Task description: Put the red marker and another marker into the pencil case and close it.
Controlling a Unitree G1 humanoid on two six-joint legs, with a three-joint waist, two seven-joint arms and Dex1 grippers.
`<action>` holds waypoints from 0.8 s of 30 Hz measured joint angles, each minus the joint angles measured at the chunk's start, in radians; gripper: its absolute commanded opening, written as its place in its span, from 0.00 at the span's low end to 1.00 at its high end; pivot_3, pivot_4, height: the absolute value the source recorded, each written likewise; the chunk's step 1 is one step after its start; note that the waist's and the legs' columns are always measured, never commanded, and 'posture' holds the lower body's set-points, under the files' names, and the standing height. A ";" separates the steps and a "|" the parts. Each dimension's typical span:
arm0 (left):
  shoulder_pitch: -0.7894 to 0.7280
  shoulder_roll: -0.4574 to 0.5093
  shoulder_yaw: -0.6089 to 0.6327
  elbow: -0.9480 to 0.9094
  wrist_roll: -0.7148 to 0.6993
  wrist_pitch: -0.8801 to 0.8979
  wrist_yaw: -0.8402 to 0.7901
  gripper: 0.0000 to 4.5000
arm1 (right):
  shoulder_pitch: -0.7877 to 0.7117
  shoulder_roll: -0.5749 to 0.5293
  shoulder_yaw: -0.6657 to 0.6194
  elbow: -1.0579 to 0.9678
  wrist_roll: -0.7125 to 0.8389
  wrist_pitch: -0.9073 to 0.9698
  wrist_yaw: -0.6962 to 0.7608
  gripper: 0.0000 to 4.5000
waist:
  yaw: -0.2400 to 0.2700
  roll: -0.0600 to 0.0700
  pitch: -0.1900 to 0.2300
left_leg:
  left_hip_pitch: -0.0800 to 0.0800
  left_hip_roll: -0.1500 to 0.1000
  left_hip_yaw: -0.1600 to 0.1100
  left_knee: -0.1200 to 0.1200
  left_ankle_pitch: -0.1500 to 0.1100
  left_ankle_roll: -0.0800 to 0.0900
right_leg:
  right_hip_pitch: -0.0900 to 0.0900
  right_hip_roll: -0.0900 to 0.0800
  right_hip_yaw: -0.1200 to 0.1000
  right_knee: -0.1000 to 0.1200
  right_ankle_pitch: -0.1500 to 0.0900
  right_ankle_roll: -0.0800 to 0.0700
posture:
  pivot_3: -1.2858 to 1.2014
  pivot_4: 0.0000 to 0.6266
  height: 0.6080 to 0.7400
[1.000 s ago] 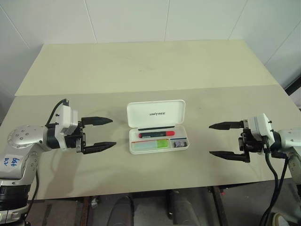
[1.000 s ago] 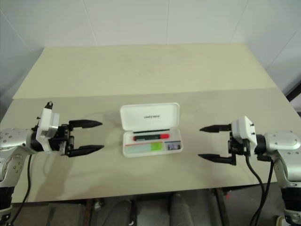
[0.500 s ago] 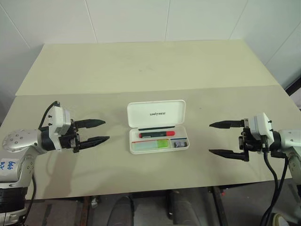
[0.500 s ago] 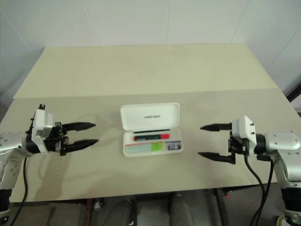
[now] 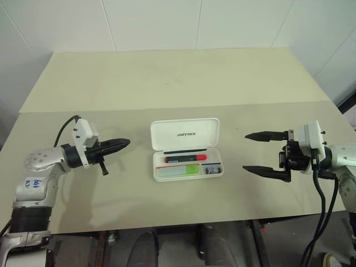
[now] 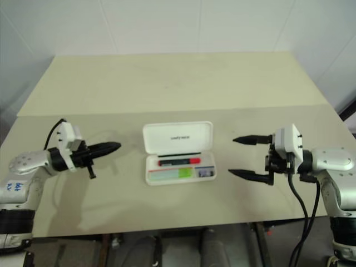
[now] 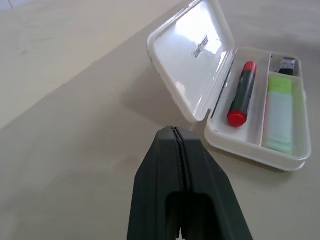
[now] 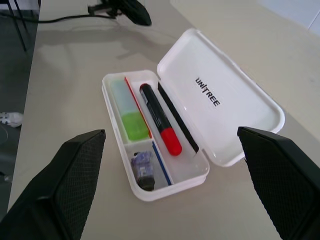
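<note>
My left gripper (image 5: 123, 144) has its two black fingers pressed together, nothing between them, tips aimed at the pencil case (image 5: 187, 163). It hovers over bare surface (image 5: 167, 83), near the case's short end but apart from it. In my left wrist view the joined fingers (image 7: 182, 192) rise with the open case just ahead of the tips.

My right gripper (image 5: 257, 152) has its fingers spread wide apart, empty, pointing at the case from the opposite side, well apart from it. In my right wrist view both fingertips (image 8: 65, 180) flank the case, with the left gripper's dark tip (image 8: 135, 10) visible beyond it.

Pencil case sits between my two grippers, white, lid (image 5: 184, 134) open and standing up on the side away from me, "UNITREE" lettering on it. The red marker (image 5: 185, 158) lies in the tray's compartment next to the lid, black barrel, red ends, lengthwise. Another marker (image 5: 179, 171), pale green, lies in the long compartment on the side nearer me, parallel to the red one. A small grey-purple block (image 8: 142, 167) sits in the little end compartment, on the end toward my right gripper. Thin red and blue lines run along the dividers. Case not yet closed.
</note>
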 measured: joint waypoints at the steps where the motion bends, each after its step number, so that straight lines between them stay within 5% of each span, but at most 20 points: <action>1: -0.026 -0.015 -0.019 0.019 0.017 0.000 0.012 0.01 | 0.000 0.001 0.000 -0.002 0.004 0.003 -0.004 1.00 | 0.002 0.000 0.000 | 0.000 0.000 0.000 0.000 0.000 0.000 | 0.000 0.000 0.000 0.001 0.000 0.001 | 0.52 0.24 1.00; 24: -0.227 -0.177 -0.178 0.195 0.160 0.034 0.105 0.01 | 0.021 0.031 -0.001 -0.072 0.006 0.017 -0.066 1.00 | 0.009 0.000 0.000 | 0.000 0.000 0.000 0.001 0.000 0.000 | 0.000 0.002 0.000 0.001 0.002 0.004 | 0.52 0.24 1.00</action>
